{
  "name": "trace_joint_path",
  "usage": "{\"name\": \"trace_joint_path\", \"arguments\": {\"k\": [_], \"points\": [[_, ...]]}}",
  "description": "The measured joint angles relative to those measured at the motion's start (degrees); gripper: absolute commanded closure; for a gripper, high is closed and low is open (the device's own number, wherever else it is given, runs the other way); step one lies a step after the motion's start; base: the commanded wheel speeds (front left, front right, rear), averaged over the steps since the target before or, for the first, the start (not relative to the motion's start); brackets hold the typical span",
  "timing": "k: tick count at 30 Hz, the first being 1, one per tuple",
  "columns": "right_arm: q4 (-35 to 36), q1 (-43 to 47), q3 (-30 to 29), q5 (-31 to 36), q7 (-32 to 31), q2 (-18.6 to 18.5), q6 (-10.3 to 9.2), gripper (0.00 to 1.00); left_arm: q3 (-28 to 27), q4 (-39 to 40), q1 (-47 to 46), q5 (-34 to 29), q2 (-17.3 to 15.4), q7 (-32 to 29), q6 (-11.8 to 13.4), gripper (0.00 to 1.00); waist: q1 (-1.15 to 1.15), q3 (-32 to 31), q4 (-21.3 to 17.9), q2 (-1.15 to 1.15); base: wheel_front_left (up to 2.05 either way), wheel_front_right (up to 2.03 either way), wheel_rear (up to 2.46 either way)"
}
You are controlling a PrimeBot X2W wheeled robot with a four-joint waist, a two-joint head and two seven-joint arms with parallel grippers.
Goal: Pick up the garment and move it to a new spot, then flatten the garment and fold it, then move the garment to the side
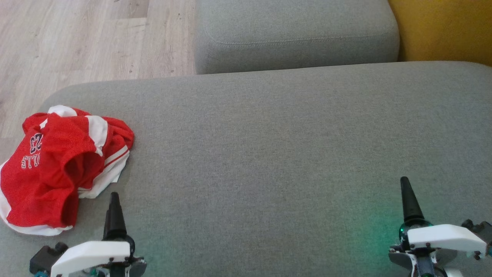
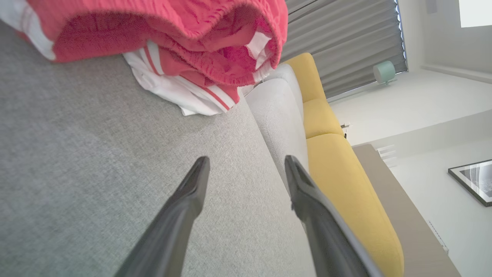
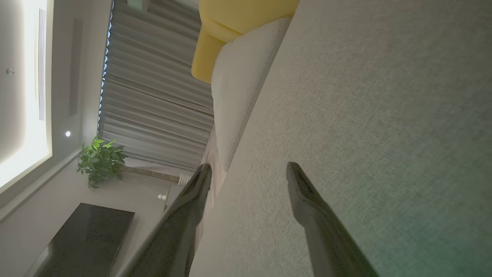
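A home living room: grey sofa (image 1: 292,154), yellow cushions (image 1: 442,27) at one o'clock, wood floor (image 1: 77,38) at eleven, curtains (image 3: 153,96), potted plant (image 3: 100,159).

Soft, even daylight lit the grey sofa seat (image 1: 269,146), with a faint green glow at its near right. Close up, the red garment (image 2: 165,34) blurred; the right wrist view was dimmer, a lit panel (image 3: 23,96) glaring.

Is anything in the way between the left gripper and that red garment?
Nothing visible is. Only bare grey sofa cushion lies between the open left gripper and the crumpled red garment, just ahead and to its left.
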State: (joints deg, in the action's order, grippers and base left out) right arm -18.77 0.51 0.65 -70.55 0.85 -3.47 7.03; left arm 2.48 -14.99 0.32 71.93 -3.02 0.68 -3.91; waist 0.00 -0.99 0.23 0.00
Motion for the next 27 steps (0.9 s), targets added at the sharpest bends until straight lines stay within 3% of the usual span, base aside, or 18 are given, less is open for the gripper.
{"name": "trace_joint_path", "arguments": {"k": [27], "points": [[0.51, 0.02, 4.28, 18.40, 3.75, 0.11, 0.00, 0.00, 3.93, 3.01, 0.23, -20.20, 0.01, 3.94, 2.41, 0.00, 0.00, -1.05, -0.58, 0.00, 0.00, 0.00, 0.00]]}}
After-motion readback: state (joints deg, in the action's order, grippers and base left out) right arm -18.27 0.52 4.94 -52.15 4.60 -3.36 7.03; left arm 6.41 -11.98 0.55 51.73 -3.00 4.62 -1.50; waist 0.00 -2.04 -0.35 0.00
